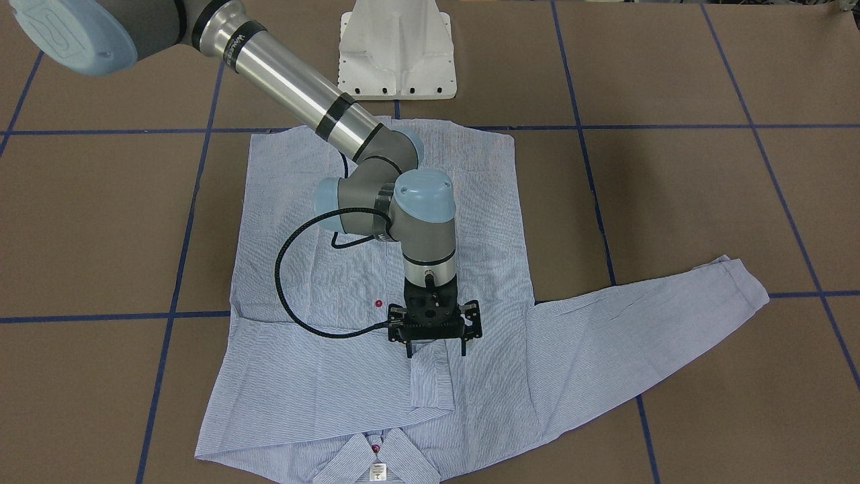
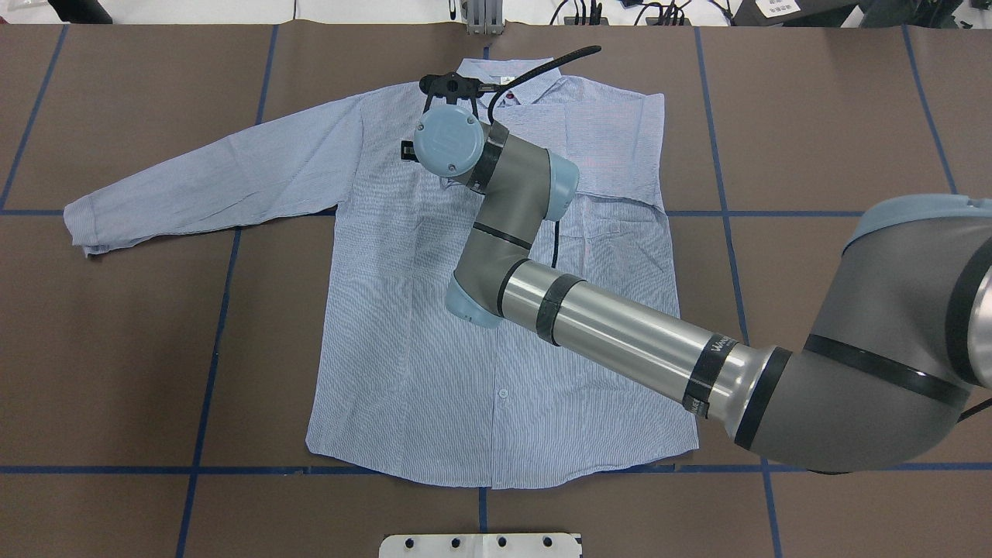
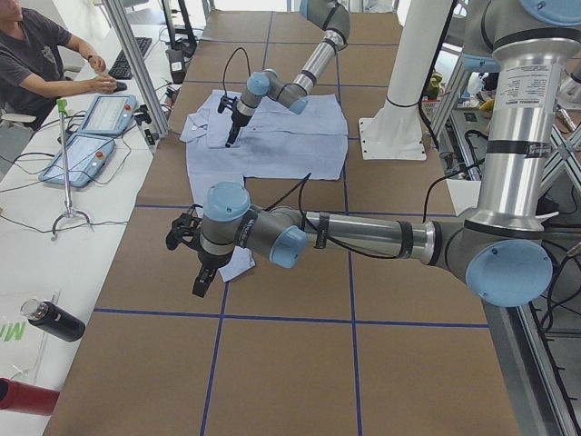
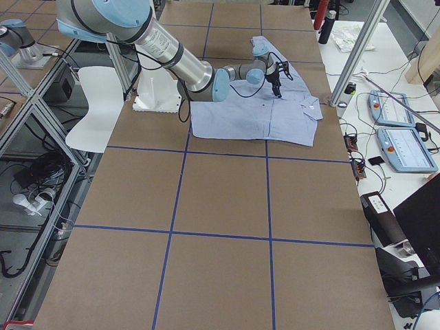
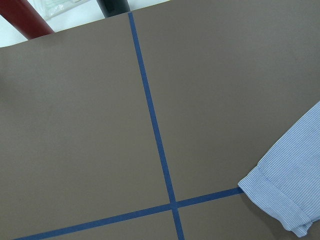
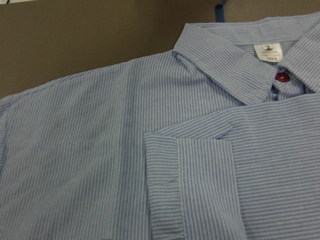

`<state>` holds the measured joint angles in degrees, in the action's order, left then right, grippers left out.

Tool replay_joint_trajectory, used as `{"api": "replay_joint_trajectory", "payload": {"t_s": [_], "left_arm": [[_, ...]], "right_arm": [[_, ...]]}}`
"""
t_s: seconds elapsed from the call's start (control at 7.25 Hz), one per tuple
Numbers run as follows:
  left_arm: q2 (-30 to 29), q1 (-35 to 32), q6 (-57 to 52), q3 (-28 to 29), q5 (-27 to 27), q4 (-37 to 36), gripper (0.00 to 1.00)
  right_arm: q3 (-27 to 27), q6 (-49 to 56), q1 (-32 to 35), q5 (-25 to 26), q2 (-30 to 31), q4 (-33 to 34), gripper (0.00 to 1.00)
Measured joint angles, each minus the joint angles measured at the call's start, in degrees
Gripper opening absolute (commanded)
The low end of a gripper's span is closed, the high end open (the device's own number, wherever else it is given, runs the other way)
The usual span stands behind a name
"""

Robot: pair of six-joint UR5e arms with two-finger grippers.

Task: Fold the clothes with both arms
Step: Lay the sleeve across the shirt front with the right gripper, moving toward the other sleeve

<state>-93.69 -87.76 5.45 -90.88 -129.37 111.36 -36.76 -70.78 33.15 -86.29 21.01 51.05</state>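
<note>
Shirt (image 2: 434,333) lies flat on bench (image 2: 116,349). One sleeve is folded across the chest, cuff (image 6: 190,185) directly below right end effector (image 1: 437,351), which is released and empty. Outstretched sleeve (image 2: 194,182) runs lengthwise away from it, ending just beside left end effector (image 3: 200,285), so that arm is nearer. The left one is open and empty.

The shirt (image 1: 322,376) is soft, thin cloth. It is dull, with fine woven stripes and a few small wrinkles. Its red button (image 6: 283,77) is smooth and a little shiny, and the small neck label (image 6: 268,51) looks like white cloth. The table cover (image 1: 705,202) looks like flat, dull brown paper, with lines of blue tape (image 1: 180,269) stuck on it. The right arm (image 2: 620,333) has a shiny bare metal tube, dull grey joints and smooth light blue caps (image 1: 423,195). Its cable (image 1: 276,272) is black and looks like rubber. The right gripper (image 1: 437,354) is dull black. The base (image 1: 396,54) is smooth and white.
</note>
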Motion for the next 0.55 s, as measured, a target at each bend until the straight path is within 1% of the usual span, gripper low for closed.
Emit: {"api": "replay_joint_trajectory", "payload": {"t_s": [0.55], "left_arm": [[0.0,-0.1,0.0,-0.1,0.0,0.0,1.0]], "right_arm": [[1.1,0.2,0.0,0.1,-0.1,-0.1,0.94]]}}
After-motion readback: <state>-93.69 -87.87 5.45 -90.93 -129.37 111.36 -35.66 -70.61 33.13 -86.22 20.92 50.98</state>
